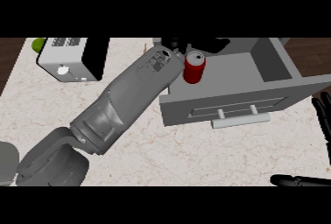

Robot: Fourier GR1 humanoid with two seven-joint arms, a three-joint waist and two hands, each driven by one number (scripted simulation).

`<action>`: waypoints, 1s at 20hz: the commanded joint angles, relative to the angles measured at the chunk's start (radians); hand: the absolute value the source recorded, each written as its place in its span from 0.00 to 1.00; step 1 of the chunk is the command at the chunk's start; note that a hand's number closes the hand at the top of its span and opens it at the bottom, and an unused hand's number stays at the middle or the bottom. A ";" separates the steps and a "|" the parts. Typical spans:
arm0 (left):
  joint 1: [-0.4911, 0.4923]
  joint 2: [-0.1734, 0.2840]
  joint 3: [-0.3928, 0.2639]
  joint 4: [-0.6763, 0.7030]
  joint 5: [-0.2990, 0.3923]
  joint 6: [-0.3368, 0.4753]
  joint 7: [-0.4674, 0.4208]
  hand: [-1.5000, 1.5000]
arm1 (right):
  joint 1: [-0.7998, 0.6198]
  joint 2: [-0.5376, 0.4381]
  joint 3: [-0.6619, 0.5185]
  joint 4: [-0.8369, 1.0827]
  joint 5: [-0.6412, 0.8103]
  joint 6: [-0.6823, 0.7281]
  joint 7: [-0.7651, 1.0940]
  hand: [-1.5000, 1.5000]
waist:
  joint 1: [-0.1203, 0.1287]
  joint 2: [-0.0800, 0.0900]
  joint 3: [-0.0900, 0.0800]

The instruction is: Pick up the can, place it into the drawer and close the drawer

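— Fingers first: what is the left hand point(176, 43) doing?

— Its black fingers are stretched out open behind the red can point(194, 68), near twelve o'clock in the view. The grey forearm hides most of the palm, but the fingers are beyond the can, not wrapped around it.

— And the can itself?

— Upright or nearly so, silver top showing, inside the open grey drawer point(271, 65), at the drawer's left side, just beside the forearm.

— Where does that arm come from?

— From about seven o'clock, running diagonally up across the pale speckled counter point(194, 148) to the drawer.

— The drawer front?

— Pulled out toward the viewer, its face around four o'clock from the can, with a pale bar handle point(241, 120) below it.

— The right hand point(321, 114)?

— At three o'clock by the edge, fingers straight and relaxed, holding nothing; its thumb shows near five o'clock.

— Anything else?

— A white-and-black boxy appliance point(71, 59) at eleven o'clock, with a green object point(39, 43) at its far left corner.
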 commanded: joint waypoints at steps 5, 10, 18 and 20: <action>0.014 0.000 -0.029 0.000 0.040 0.083 -0.022 0.00 | 0.027 -0.008 -0.002 -0.055 -0.029 0.020 0.010 0.00 | -0.023 0.000 0.000; 0.024 0.000 -0.011 -0.013 0.084 0.071 -0.045 0.00 | -0.025 -0.091 -0.040 -0.036 0.082 0.019 -0.046 0.00 | 0.006 0.001 -0.001; 0.017 0.000 -0.014 -0.091 0.166 0.109 -0.032 0.00 | -0.037 -0.129 0.059 -0.107 0.278 0.026 -0.093 0.00 | 0.025 -0.008 -0.002; 0.027 0.000 0.032 -0.046 0.173 0.067 -0.121 0.00 | -0.040 -0.122 0.084 -0.095 0.337 0.010 -0.126 0.00 | 0.038 -0.004 -0.002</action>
